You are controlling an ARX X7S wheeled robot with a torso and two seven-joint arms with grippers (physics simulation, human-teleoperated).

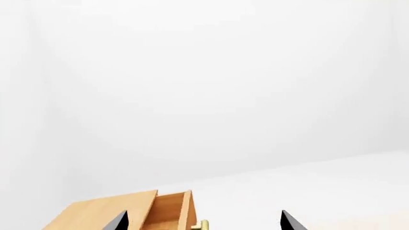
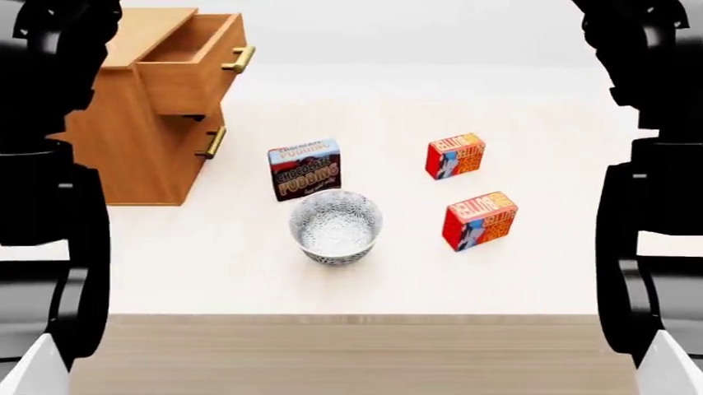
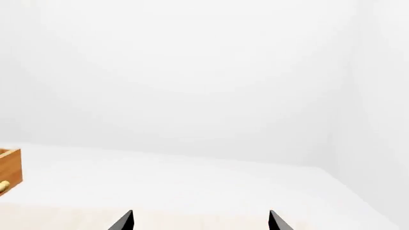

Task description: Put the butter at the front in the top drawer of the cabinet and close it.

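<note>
My left gripper (image 1: 204, 221) and right gripper (image 3: 200, 219) both show spread fingertips with nothing between them; the butter (image 2: 479, 220) I want stands nearest me, right of the bowl (image 2: 336, 226); its twin (image 2: 455, 155) sits behind it; I could grab the wrong box; the top drawer (image 2: 189, 64) of the cabinet (image 2: 127, 140) stands open.

"CHOCOLATE PUDDING" is read on the dark box (image 2: 304, 169) left of centre. Orange lettering is borne by the two red boxes (image 2: 455, 155) (image 2: 479, 220), too blurred to be read.
</note>
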